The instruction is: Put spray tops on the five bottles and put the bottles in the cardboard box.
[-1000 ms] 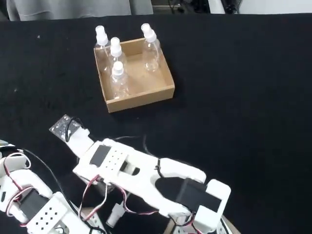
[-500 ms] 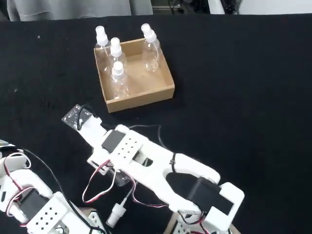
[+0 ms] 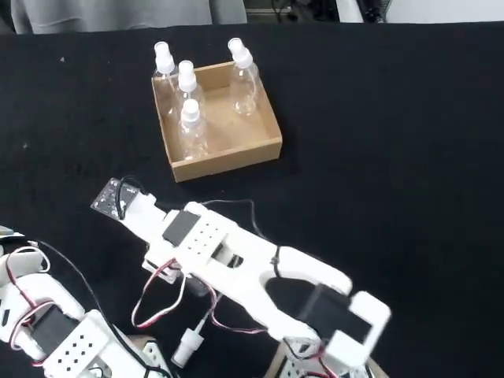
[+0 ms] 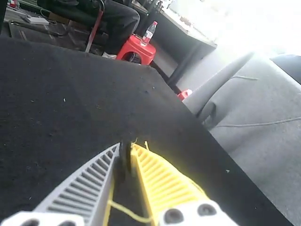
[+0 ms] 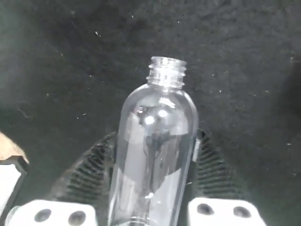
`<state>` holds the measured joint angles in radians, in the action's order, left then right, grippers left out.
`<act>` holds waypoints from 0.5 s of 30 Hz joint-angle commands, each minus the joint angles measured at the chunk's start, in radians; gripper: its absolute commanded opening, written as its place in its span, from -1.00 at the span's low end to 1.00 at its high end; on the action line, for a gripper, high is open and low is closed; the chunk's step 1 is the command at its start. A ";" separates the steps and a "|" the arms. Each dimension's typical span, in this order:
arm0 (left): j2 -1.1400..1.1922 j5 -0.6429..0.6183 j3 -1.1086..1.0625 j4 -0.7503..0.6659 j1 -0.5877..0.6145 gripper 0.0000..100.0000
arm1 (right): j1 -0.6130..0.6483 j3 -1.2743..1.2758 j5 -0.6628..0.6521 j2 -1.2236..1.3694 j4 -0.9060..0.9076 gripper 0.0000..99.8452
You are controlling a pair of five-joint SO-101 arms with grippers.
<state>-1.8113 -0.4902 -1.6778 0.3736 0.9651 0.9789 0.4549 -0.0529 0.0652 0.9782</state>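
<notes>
Item: bottle (image 5: 157, 117), clear, uncapped, threaded neck open. It lies lengthwise between the two black fingers (image 5: 91, 169) of the right gripper (image 5: 155, 139), with its body filling the gap and its neck sticking out past the fingertips over the black table (image 3: 378, 142). The jaws are partly open around the bottle, one finger by each flank, not gripping it. The right arm (image 3: 236, 264) stretches from the near right corner diagonally toward the table's left, and its wrist lies short of the box. Item: box (image 3: 228, 157), cardboard, open-topped, on the far left part of the table, well apart from both arms. Contents: four capped bottles, upright; three (image 3: 189, 118) are grouped along the box's left side and one (image 3: 244, 79) stands at the far right corner. Item: spray top (image 3: 187, 344), white, loose, lying on its side on the table near the front edge, between the arms and beneath the right arm's wires. Item: left gripper (image 4: 126, 149), one grey finger (image 4: 80, 188) and one yellow finger (image 4: 160, 179). Its jaws are drawn together with the tips meeting and nothing between them, raised above the table surface. The left arm (image 3: 55, 335) sits folded at the near left corner.
</notes>
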 commanded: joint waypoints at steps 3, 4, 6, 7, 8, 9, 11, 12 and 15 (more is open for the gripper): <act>-0.011 0.005 -0.022 -0.021 0.005 -0.94 | -0.031 -0.203 -0.003 0.081 0.149 -0.51; -0.011 0.005 -0.022 -0.021 0.005 -0.94 | -0.032 -0.232 -0.002 0.096 0.178 -0.50; -0.011 0.005 -0.022 -0.021 0.005 -0.94 | -0.032 -0.274 0.000 0.127 0.209 -0.50; -0.011 0.005 -0.022 -0.021 0.005 -0.94 | -0.032 -0.292 0.002 0.143 0.215 -0.50; -0.011 0.005 -0.022 -0.021 0.005 -0.94 | -0.032 -0.305 0.005 0.159 0.216 -0.50; -0.011 0.005 -0.022 -0.021 0.004 -0.94 | -0.032 -0.321 0.021 0.176 0.218 -0.50; -0.011 0.005 -0.022 -0.021 0.004 -0.94 | -0.032 -0.355 0.052 0.208 0.222 -0.51; -0.011 0.005 -0.022 -0.021 0.004 -0.94 | -0.032 -0.369 0.058 0.222 0.226 -0.51; -0.011 0.005 -0.022 -0.021 0.004 -0.94 | -0.029 -0.424 0.063 0.265 0.267 -0.51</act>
<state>-1.8113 -0.4902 -1.6778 0.3736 0.9651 0.9774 0.1235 -0.0069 0.3230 1.2068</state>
